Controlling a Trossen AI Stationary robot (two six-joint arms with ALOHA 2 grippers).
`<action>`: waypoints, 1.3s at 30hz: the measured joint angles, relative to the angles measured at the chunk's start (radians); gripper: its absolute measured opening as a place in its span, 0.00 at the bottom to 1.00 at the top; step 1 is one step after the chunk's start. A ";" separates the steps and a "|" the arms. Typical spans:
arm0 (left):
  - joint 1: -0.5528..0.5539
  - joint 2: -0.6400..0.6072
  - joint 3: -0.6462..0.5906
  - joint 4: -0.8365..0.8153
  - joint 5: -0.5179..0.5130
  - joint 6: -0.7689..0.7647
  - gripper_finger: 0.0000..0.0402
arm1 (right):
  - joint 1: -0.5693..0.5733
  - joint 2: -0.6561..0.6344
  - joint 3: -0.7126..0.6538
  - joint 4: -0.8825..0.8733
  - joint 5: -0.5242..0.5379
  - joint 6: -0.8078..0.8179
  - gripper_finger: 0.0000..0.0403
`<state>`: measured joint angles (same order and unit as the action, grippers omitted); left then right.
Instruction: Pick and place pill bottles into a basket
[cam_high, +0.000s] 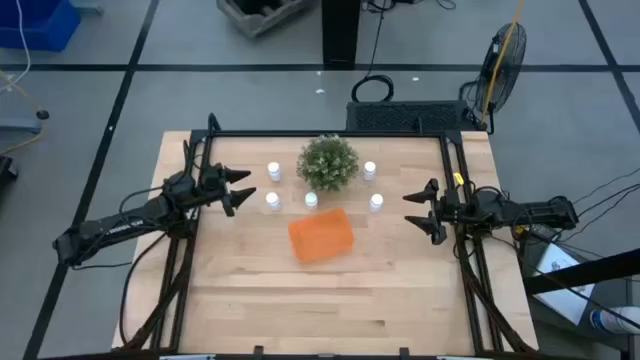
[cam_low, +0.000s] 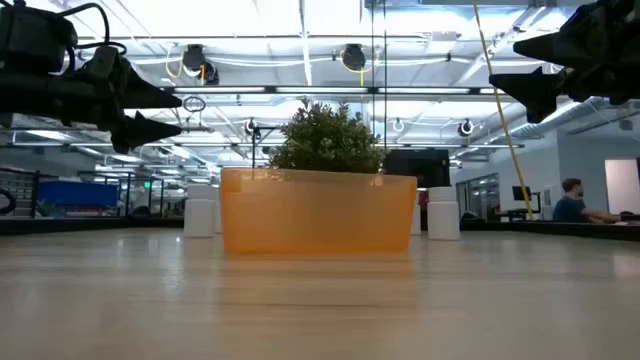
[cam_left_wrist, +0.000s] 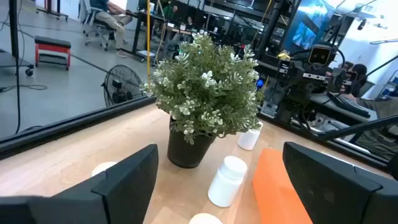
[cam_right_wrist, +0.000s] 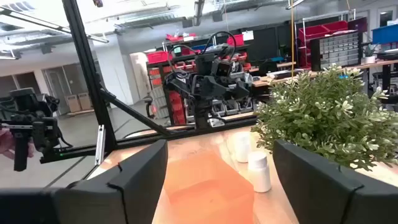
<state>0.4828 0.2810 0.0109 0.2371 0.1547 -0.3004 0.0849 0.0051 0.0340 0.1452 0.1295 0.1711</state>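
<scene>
Pale wooden table (cam_high: 300, 300) fills the high view, its near half bare boards inside a dark frame. Nothing lies between the near edge and the orange basket (cam_high: 321, 236), which sits just forward of the table's middle, slightly turned, with no bottle visible inside it. At the left edge the left gripper (cam_high: 240, 187) hangs above the boards, arm stretched in from the side, fingers spread and holding nothing. Opposite, at the right edge, the right gripper (cam_high: 421, 212) hovers the same way, fingers spread and empty, pointing inward; the low view shows both raised well clear of the surface.

Behind the basket come the five pill bottles, all upright on the wood and apart from one another: one (cam_high: 272, 201) just ahead of the left gripper, one (cam_high: 311, 200) near the basket's far side, one (cam_high: 376, 203) toward the right. Farther back stand two more (cam_high: 274, 171) and (cam_high: 370, 171), either side of the potted plant (cam_high: 327, 161), which rises between them and crowds the far middle of the table. Open board separates each gripper from its nearest bottles. Beyond the far edge stands a floor fan (cam_high: 502, 55)
</scene>
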 joint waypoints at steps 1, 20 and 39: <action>0.000 0.000 0.000 0.000 0.000 0.000 0.87 | 0.000 0.000 0.000 0.000 0.000 0.000 0.70; 0.000 0.000 0.000 0.005 0.000 -0.170 0.87 | 0.000 0.000 0.000 0.087 0.053 0.051 0.70; -0.001 0.000 0.000 0.153 0.003 -0.170 0.87 | 0.000 0.253 0.196 -0.006 -0.031 -0.082 0.70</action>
<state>0.4820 0.2810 0.0109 0.3898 0.1575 -0.4702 0.0849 0.2582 0.2296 0.1389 0.0988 0.0892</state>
